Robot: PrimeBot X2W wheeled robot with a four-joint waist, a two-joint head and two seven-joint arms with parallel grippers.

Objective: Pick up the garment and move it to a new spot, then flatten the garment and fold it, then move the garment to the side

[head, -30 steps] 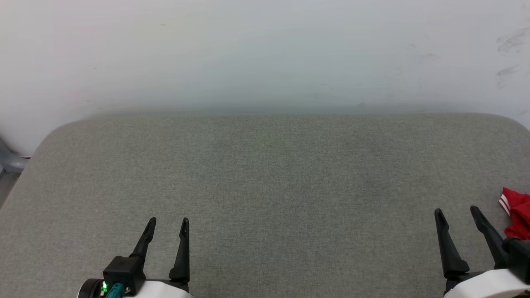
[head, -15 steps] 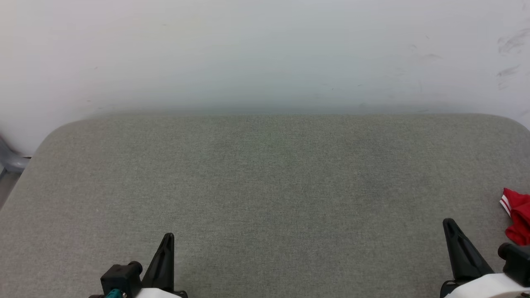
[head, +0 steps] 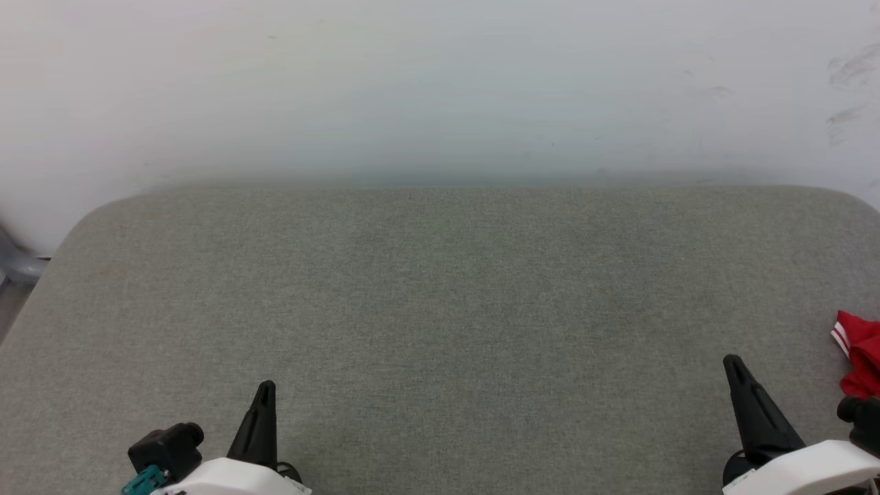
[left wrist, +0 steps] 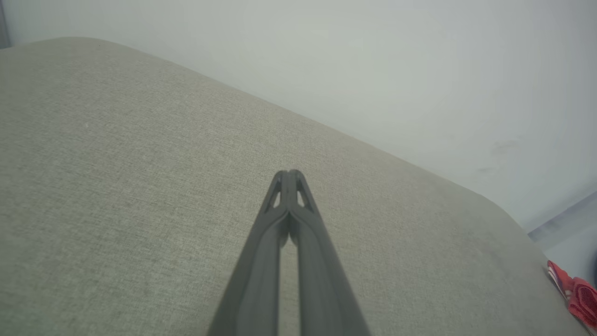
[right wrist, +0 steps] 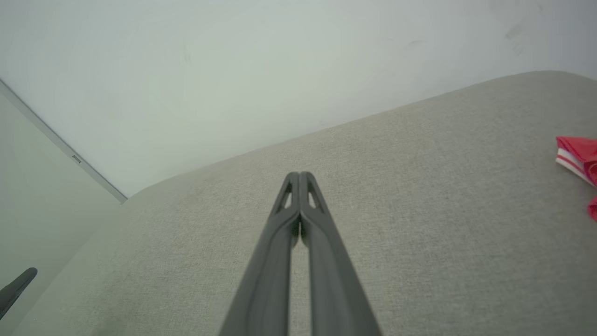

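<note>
Grey padded cloth [head: 440,295] is seen in the head view, backed by a pale wall [head: 440,82] on the far side. At the near edge the left gripper [head: 264,389] and the right gripper [head: 733,363] are shown with fingers pressed together, nothing held in either. The garment [head: 858,352] is cut by the right edge of the view: only a bunched red corner with white striped trim is shown, lying on the cloth to the right of the right gripper and slightly farther off, near it but apart. Its long axis cannot be told, since most of it is out of frame. In the left wrist view the fingers are closed tip to tip over the cloth, and the garment is found well apart at the right. In the right wrist view the fingers are likewise closed and empty, with the garment near, off to their right. The right arm is judged the nearer; a rightward reach, jaws parted first, would be called for.
</note>
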